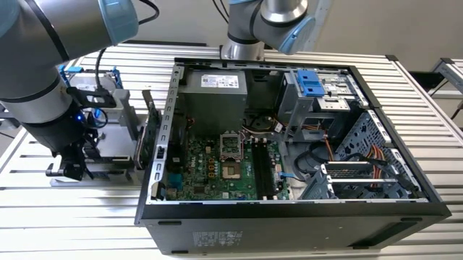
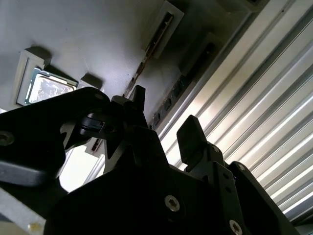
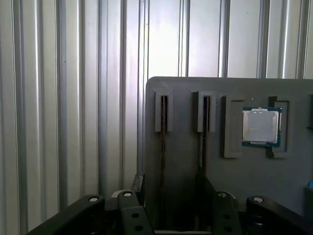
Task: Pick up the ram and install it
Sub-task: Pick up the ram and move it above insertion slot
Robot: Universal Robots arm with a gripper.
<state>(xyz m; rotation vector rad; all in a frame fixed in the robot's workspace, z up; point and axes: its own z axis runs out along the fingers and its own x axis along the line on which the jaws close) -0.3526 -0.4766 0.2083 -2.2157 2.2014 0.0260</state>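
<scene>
Two ram sticks stand edge-on in slots of a grey holder (image 3: 220, 88). One ram (image 3: 162, 147) runs between my fingertips; the other (image 3: 201, 142) lies along the dark finger (image 3: 205, 188). My gripper (image 3: 171, 188) is open, low over the holder, straddling the first stick without closing on it. In the second wrist view the gripper (image 2: 166, 117) shows its two fingers apart, with the ram (image 2: 157, 39) beyond them. In the exterior view the gripper (image 1: 69, 168) hangs over the holder (image 1: 108, 141), at that view's left, beside the open computer case (image 1: 289, 208).
A processor chip (image 3: 261, 126) sits in a recess of the holder, next to the ram slots. Inside the case, the motherboard's long black memory slots (image 1: 262, 168) lie near the middle. A second arm's base (image 1: 242, 49) stands behind the case. The ribbed metal table (image 1: 72, 216) surrounds everything.
</scene>
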